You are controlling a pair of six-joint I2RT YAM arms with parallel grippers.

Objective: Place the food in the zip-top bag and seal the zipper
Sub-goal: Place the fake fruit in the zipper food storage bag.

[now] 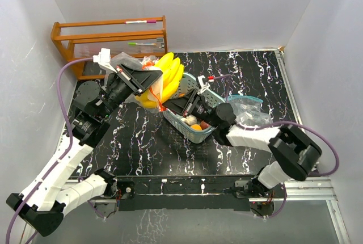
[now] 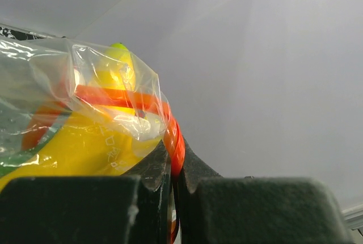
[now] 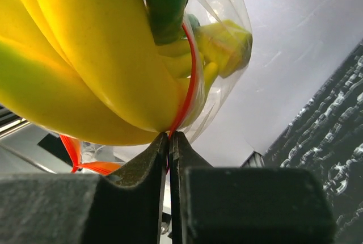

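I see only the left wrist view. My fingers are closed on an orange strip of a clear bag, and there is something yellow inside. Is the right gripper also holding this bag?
Observer: Yes. In the right wrist view, the right gripper is shut on the red zipper strip of the zip-top bag, just under the bananas.
Operator: Is there food outside the bag?
Observer: Yes. The top view shows small round fruits inside the teal basket.
Operator: Is there any other bag?
Observer: Yes, a second clear bag lies on the table, to the right of the basket.
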